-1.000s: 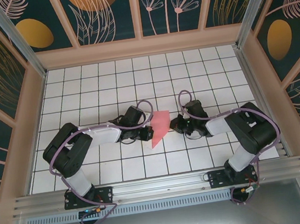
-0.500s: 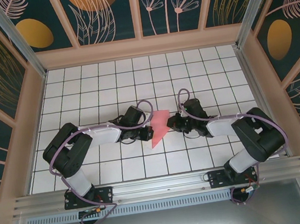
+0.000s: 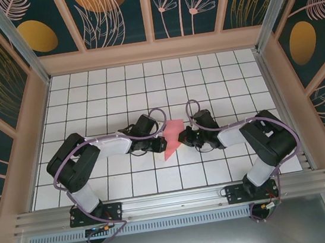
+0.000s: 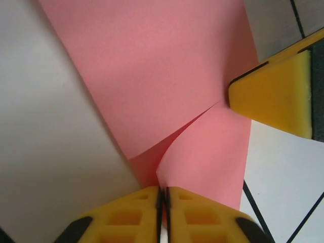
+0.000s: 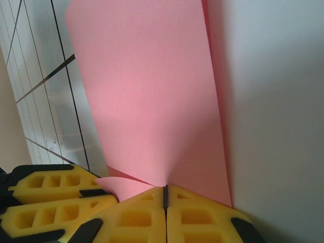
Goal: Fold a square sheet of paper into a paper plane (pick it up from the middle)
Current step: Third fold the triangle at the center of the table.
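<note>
paper (image 3: 172, 136): a salmon-pink creased wedge at the middle of the top view, between the two grippers, with its narrow end pointing toward the lower edge of the frame. I cannot tell whether that tip touches the table.
paper layers: in the left wrist view two pink layers overlap. The edge of the upper one curves from bottom centre up to the right of the frame.
left gripper (image 3: 157, 141): just left of the paper in the top view. In its own wrist view the yellow pads stand at bottom centre with only a hairline slit between them, and the pink corner runs into that slit, so it is pinching the paper.
right gripper (image 3: 184, 136): just right of the paper in the top view, facing the left gripper. In its wrist view its pads are pressed together at bottom centre, clamped on the sheet's lower edge.
pads close together: one right pad touches the paper at the upper right of the left wrist view. The left fingers (image 5: 50, 200) sit at the lower left of the right wrist view.
table (image 3: 87, 95): white tiles with a dark grid.
</note>
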You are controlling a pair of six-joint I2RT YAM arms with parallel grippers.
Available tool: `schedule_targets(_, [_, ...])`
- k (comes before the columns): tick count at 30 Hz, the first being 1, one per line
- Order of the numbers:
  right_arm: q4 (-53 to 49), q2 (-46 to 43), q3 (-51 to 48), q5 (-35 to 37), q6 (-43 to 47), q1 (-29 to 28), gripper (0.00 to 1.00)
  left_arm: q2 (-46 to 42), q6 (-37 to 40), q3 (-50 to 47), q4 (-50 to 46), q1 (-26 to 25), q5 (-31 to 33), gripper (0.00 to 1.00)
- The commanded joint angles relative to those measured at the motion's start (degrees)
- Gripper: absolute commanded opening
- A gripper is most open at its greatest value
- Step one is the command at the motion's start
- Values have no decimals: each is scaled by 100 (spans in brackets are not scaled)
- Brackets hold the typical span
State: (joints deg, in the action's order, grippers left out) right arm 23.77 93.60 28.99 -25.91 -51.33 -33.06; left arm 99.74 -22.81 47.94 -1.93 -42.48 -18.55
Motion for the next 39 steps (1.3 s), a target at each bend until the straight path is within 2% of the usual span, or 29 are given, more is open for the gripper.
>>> schedule_targets(1, [-169, 131, 27, 267, 93, -22, 8, -387, -50, 259, -489, 7, 461, 26])
schedule_targets(2, [-208, 136, 34, 292, 110, -22, 8, -518, -85, 314, -583, 5, 609, 31])
schedule_targets(6, [-279, 139, 57, 338, 83, -17, 7, -1052, -356, 340, -737, 4, 912, 38])
schedule_targets(10, [-347, 141, 80, 388, 79, -24, 7, -1446, -868, -5, -114, 6, -139, 27])
schedule_targets(12, [-364, 149, 96, 401, 78, -19, 7, -1447, -1235, -203, 402, -5, -901, 22])
schedule_targets(14, [-374, 149, 98, 402, 79, -19, 7, -1326, -1529, -289, 778, -32, -1359, 17])
schedule_targets(18, [-466, 181, 146, 411, 127, -21, 7, -935, -1622, -222, 943, -119, -1826, 15])
schedule_targets(23, [-531, 250, 212, 385, 158, -22, 7, -344, -1443, -64, 486, -137, -1944, 13])
schedule_targets(27, [-549, 269, 221, 387, 156, -19, 7, 11, -1240, 44, 91, -133, -1691, 12])
schedule_targets(30, [-566, 270, 214, 402, 153, -18, 7, 108, -1167, 88, -89, -133, -1373, 11])
schedule_targets(39, [-619, 298, 221, 384, 186, -25, 7, 263, -1033, 11, -211, -131, -1142, 10])
